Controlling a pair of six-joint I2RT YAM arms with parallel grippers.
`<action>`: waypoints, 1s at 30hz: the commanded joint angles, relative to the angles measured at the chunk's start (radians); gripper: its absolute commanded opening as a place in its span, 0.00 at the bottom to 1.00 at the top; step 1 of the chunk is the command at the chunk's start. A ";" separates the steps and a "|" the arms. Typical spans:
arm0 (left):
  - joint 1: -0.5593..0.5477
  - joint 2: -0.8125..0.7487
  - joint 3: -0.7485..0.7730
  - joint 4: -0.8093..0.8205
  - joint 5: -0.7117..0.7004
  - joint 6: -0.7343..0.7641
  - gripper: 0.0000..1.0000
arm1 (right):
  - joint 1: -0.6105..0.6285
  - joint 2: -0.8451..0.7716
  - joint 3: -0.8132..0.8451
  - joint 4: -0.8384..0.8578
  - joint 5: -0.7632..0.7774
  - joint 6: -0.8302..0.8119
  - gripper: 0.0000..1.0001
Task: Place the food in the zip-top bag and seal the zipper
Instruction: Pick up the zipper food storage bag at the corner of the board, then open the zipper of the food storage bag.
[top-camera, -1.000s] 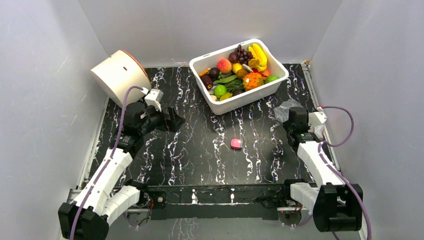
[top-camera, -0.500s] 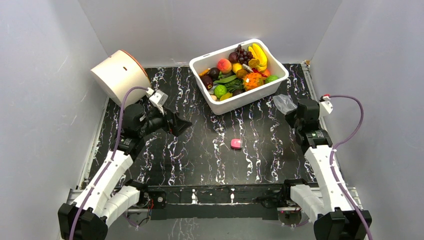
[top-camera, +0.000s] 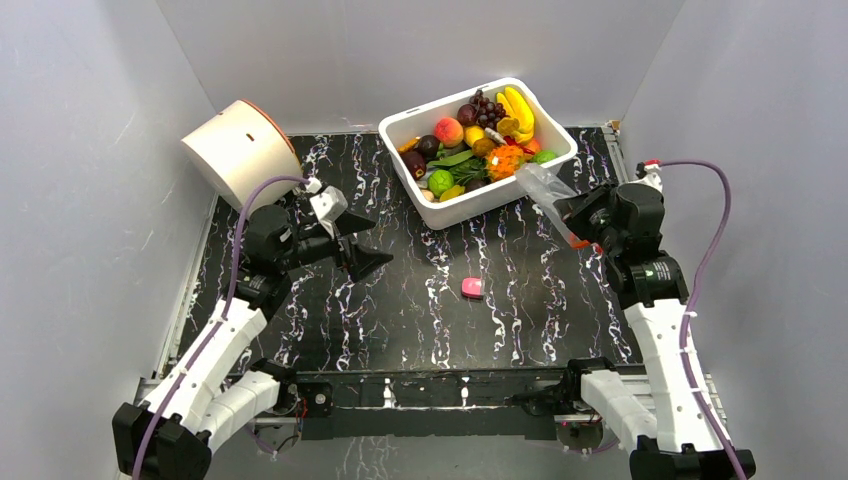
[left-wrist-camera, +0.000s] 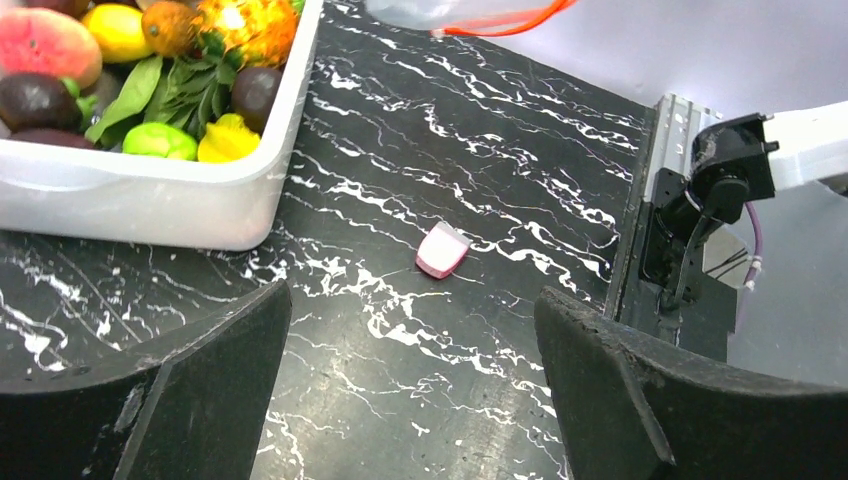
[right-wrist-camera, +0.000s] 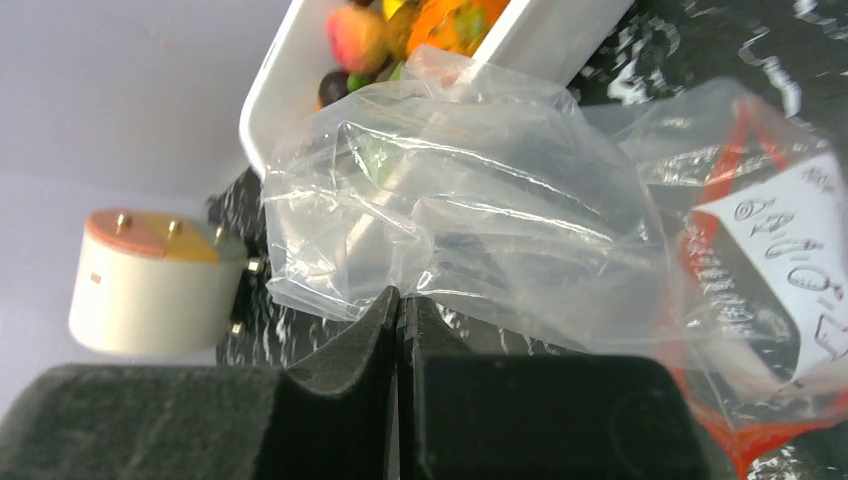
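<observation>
zip-top bag (top-camera: 545, 185) — clear, crumpled, aloft | food (top-camera: 480, 135) — heaped in white bin (top-camera: 490, 200)

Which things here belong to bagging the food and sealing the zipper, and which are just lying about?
Job: zip-top bag, pinched in the shut right tool; toy pineapple and banana bunch in the white bin.
Lying about: pink block; white drum at back left.

Shiny plastics on a marbled black top
The zip-top bag (right-wrist-camera: 470, 190) is clear, crinkled, glossy film; the food (top-camera: 505, 160) is glossy moulded plastic in a smooth white plastic bin (left-wrist-camera: 150, 200) — the table (left-wrist-camera: 420, 380) black, white-veined, with a dull sheen.
</observation>
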 joint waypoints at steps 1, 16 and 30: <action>-0.021 -0.012 0.049 0.063 0.062 0.100 0.90 | 0.004 0.005 0.003 0.029 -0.266 -0.044 0.00; -0.075 0.057 0.106 0.019 0.086 0.228 0.91 | 0.213 0.036 -0.010 0.093 -0.506 -0.045 0.00; -0.139 0.143 0.195 -0.257 0.144 0.479 0.85 | 0.697 0.256 0.038 0.271 -0.298 0.024 0.00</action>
